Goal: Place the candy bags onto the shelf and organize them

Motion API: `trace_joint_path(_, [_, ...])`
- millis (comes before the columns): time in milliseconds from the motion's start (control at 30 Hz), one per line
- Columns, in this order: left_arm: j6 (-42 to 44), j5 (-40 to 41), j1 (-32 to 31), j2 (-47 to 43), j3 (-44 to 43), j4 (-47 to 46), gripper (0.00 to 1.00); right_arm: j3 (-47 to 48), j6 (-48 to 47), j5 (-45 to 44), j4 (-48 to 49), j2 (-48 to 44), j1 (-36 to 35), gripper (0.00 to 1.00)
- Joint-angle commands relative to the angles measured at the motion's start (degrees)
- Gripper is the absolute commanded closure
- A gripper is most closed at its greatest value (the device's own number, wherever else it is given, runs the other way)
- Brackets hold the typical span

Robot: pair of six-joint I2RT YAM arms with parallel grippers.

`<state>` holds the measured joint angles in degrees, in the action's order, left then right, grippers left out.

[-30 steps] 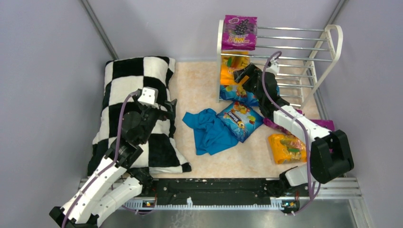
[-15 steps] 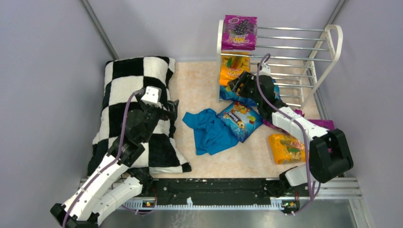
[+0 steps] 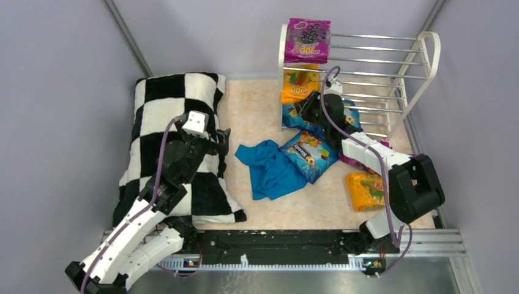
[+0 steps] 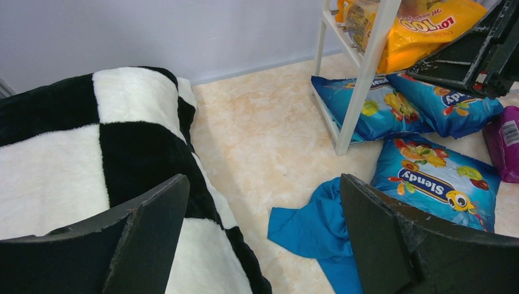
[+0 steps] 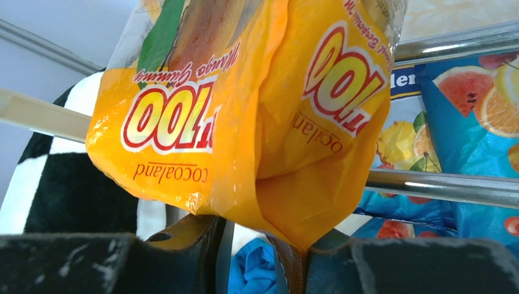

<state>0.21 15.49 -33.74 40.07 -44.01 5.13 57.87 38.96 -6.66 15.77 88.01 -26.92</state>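
The white shelf (image 3: 392, 61) stands at the back right. A purple candy bag (image 3: 309, 40) lies on its top tier and an orange one (image 3: 300, 84) on the middle tier. My right gripper (image 3: 304, 108) is under that orange bag (image 5: 245, 110). Its jaws are narrowed, a gap still shows between them, and the bag's lower fold rests against the right pad (image 5: 287, 263). Two blue bags (image 4: 379, 110) lie at the shelf's foot. On the floor are another blue bag (image 3: 309, 154), an orange bag (image 3: 366, 190) and a purple bag (image 3: 355, 160). My left gripper (image 3: 220, 139) hangs wide open and empty over the pillow's edge.
A black-and-white checkered pillow (image 3: 171, 147) fills the left side. A teal cloth (image 3: 269, 168) lies crumpled in the middle beside the blue floor bag. Grey walls close in on both sides, and the shelf's post (image 4: 361, 92) stands beside the blue bags.
My right gripper has moved left along the middle tier to the orange bag, and its jaws have narrowed. The orange bag has shifted slightly. The left arm has barely moved.
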Motion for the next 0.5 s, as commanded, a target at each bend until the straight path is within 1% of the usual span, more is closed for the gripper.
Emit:
trace_joint_path(0, [0.23,0.33,-0.02,0.46,-0.91,-1.26,0.01,3.54,-0.71,-0.73,6.47,-1.47,-1.41,0.73])
trace_joint_path(100, [0.10,-0.05,-0.06,0.86,-1.05,-1.26,0.01,3.00,-1.31,-3.10,7.79,-2.42,-1.47,0.69])
trace_joint_path(200, [0.03,-0.82,-0.08,1.18,-1.23,-1.25,0.01,4.47,-1.89,-5.81,5.42,-0.44,-1.27,0.65])
trace_joint_path(267, [0.04,-0.91,-0.09,1.27,-1.25,-1.08,0.01,5.26,-2.26,-4.67,3.09,0.52,-1.18,0.64])
trace_joint_path(367, [0.06,-0.39,-0.02,1.15,-1.12,-0.98,0.01,2.38,-2.33,-2.75,2.73,-0.77,-1.30,0.60])
trace_joint_path(467, [0.06,-0.46,-0.09,1.36,-1.15,-1.08,0.01,-0.06,-3.55,-2.12,-0.47,-4.13,-1.29,0.51])
